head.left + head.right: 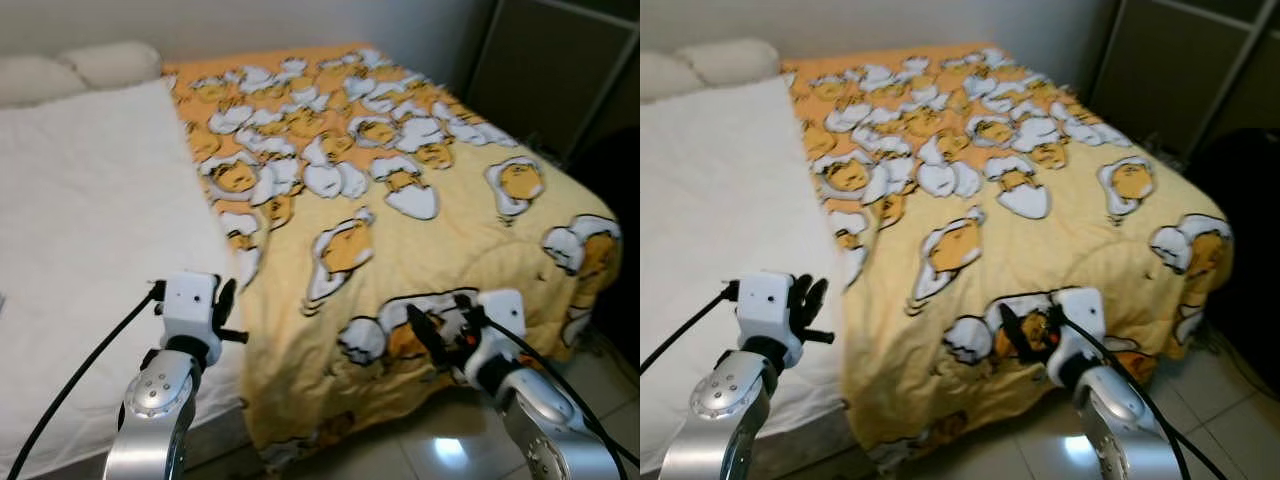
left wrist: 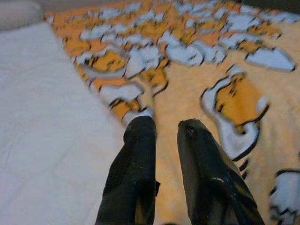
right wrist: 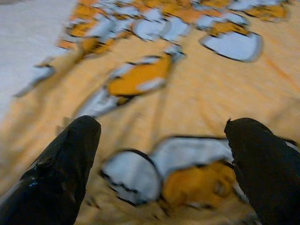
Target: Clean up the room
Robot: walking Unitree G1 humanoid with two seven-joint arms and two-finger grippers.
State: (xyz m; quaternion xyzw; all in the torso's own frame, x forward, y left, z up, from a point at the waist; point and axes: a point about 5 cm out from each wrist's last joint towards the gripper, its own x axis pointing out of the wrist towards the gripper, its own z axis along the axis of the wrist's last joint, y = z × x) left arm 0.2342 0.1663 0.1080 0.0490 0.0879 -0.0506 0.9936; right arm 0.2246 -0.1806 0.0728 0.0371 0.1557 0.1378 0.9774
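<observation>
Now the bed [image 1: 90, 200] stands in front of the robot, its bare white sheet on the robot's left and two pale pillows [image 1: 75, 68] at the far end against the wall. Over the right half lies a yellow blanket [image 1: 400, 200] printed with white and orange cartoon figures, its near edge hanging down toward the tiled floor [image 1: 440, 450]. Low at the near side, the left gripper [image 1: 226, 308] hovers just at the line where blanket meets sheet, its two black fingers [image 2: 136, 159] held a narrow gap apart with nothing between them. Further right, the right gripper [image 1: 440, 325] hangs over the blanket's near edge, fingers [image 3: 70, 154] spread wide and holding nothing. Beyond the far corner of the bed is a dark cabinet [image 1: 550, 70].
</observation>
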